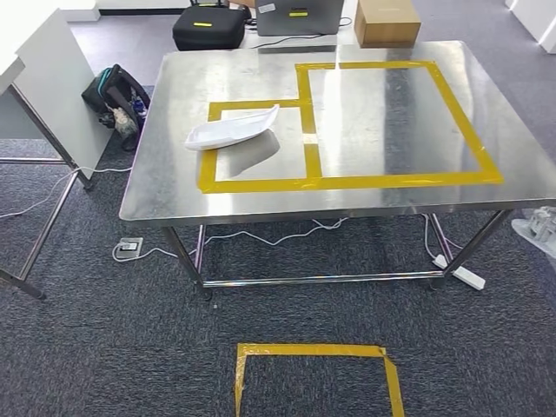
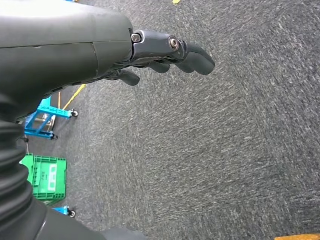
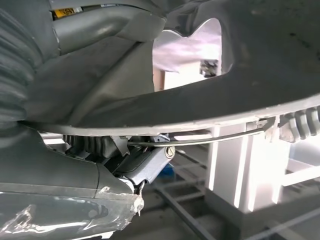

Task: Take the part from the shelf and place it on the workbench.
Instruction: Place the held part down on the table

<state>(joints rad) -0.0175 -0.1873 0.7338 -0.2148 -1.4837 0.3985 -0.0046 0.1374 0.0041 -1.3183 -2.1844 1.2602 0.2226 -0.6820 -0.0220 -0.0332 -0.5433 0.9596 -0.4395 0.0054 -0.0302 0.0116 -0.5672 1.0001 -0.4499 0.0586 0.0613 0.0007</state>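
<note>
The white part (image 1: pixel 233 130), a shallow tray-like piece, lies on the steel workbench (image 1: pixel 393 122), toward ten o'clock of the tabletop's middle. It sits across the left edge of the smaller yellow tape outline (image 1: pixel 255 184), one end pointing to about two o'clock, its reflection showing on the metal just beneath it. A larger taped rectangle (image 1: pixel 469 130) adjoins at three o'clock of the part.

Neither hand is near it. The left hand (image 2: pixel 162 55) hangs over the grey carpet (image 2: pixel 226 150), fingers stretched out and slightly apart, holding nothing and well apart from the part. The right hand (image 3: pixel 113 170) appears as a grey cover and a dark finger piece beneath a broad dark curved surface; I cannot tell whether it is loose, clenched or grasping anything.

Beyond the bench at twelve o'clock stand a black case (image 1: pixel 208 28) and a cardboard box (image 1: pixel 387 19). A dark bag (image 1: pixel 118 95) slumps on the floor at nine o'clock of the part. Below the bench a white power strip (image 1: pixel 462 274) lies by the right leg, and a yellow taped outline (image 1: pixel 314 350) marks the carpet at six o'clock. A green crate (image 2: pixel 47 177) and a blue wheeled frame (image 2: pixel 43 117) stand beyond the left arm.
</note>
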